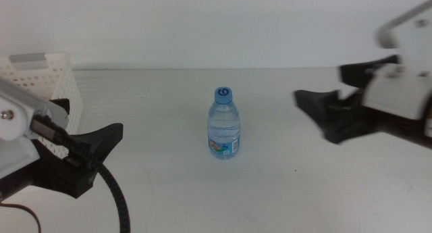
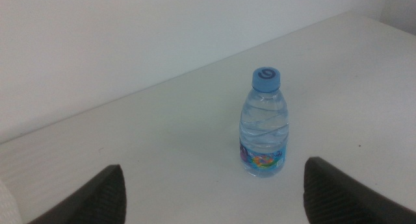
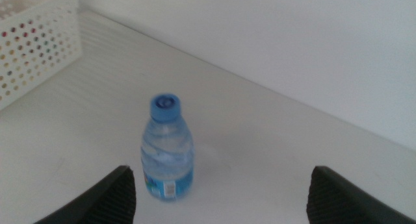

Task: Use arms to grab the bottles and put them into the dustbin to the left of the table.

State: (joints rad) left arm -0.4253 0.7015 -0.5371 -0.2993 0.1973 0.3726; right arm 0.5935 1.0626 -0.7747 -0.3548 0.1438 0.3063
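A small clear water bottle [image 1: 223, 123] with a blue cap and a blue label stands upright in the middle of the white table [image 1: 283, 192]. My left gripper [image 1: 92, 115] hovers at the table's left side, open, its jaws pointing toward the bottle and well short of it. From the right, my right gripper [image 1: 318, 81] comes in, open and slightly blurred, also apart from the bottle. The left wrist view shows the bottle [image 2: 263, 123] ahead between wide jaws of the left gripper [image 2: 214, 163]. The right wrist view shows the bottle [image 3: 167, 152] ahead of the right gripper [image 3: 222, 169]. The white perforated dustbin [image 1: 47, 78] stands at far left.
A plain white wall [image 1: 216, 23] rises behind the table's far edge. The dustbin [image 3: 32, 49] sits beyond the bottle in the right wrist view. A thick black cable [image 1: 118, 196] loops under the left arm.
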